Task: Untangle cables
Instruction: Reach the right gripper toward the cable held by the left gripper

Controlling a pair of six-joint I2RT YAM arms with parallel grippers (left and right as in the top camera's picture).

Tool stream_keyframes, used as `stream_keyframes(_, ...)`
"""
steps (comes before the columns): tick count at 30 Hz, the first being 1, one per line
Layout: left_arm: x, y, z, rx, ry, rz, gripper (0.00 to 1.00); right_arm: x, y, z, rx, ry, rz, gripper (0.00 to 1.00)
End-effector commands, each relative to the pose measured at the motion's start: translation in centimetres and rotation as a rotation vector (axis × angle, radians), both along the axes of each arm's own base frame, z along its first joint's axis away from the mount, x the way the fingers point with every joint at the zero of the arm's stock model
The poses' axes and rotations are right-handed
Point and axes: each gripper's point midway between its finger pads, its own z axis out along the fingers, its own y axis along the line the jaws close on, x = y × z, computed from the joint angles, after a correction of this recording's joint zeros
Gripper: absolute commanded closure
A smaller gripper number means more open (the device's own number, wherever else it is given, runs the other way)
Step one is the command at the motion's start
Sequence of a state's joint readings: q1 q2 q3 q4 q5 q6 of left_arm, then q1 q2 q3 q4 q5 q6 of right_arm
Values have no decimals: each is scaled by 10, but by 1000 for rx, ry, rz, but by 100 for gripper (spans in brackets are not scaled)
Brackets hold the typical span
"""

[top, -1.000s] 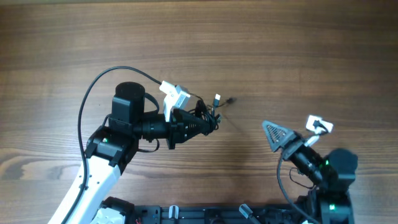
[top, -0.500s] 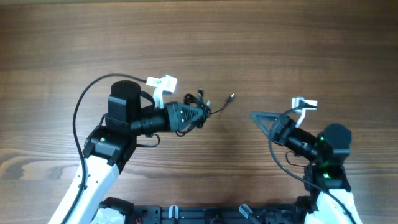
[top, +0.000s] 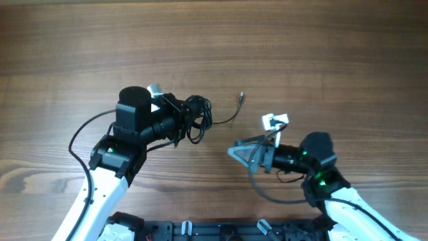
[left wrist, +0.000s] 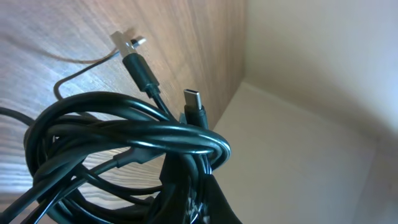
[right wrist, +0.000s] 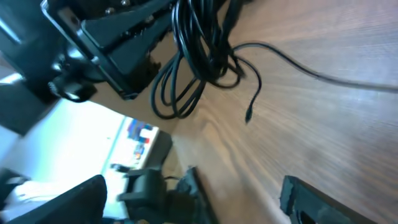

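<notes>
The cables (top: 196, 118) are thin black wires bunched in loose loops, held up off the wooden table by my left gripper (top: 179, 120), which is shut on them. One strand trails right to a silver-tipped plug (top: 241, 98) on the table. In the left wrist view the bundle (left wrist: 124, 155) fills the lower left of the frame, with plug ends (left wrist: 194, 102) sticking up. My right gripper (top: 242, 152) is open and empty, to the right of the bundle and pointing at it. The right wrist view shows the hanging loops (right wrist: 193, 56) and a loose plug end (right wrist: 248, 116).
The wooden table (top: 334, 53) spreads around both arms. A thicker black arm cable (top: 83, 137) loops left of the left arm. A black frame (top: 221, 231) runs along the table's front edge.
My left gripper has pulled back left and turned, with the cables in it. My right arm has swung left toward the bundle, its gripper now pointing at it.
</notes>
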State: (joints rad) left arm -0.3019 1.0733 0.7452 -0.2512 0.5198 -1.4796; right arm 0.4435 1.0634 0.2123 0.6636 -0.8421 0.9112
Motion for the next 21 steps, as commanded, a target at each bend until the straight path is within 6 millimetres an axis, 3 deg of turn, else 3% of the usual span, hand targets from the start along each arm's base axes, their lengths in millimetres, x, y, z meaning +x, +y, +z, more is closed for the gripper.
stream_keyframes(1,-5,-2,-2,-23,69,36,96,29,0,0,-52,-117,-166,15)
stream_keyframes(4,-13,-10,-6,-15,87,6,96,27,7,15,-15,-206,-148,30)
stream_keyframes(8,-24,-26,-6,-46,133,-19,96,24,14,26,15,-280,-123,30)
stream_keyframes(14,-34,-38,-6,-87,198,-21,96,25,17,14,-14,-273,-113,30)
stream_keyframes(17,-37,-42,-6,-86,201,-36,96,27,17,9,-24,-263,-119,35)
stream_keyframes(19,-39,-44,-6,-86,201,-45,96,28,17,7,-26,-258,-122,50)
stream_keyframes(21,-42,-47,-5,-87,202,-57,96,31,17,5,-32,-251,-132,73)
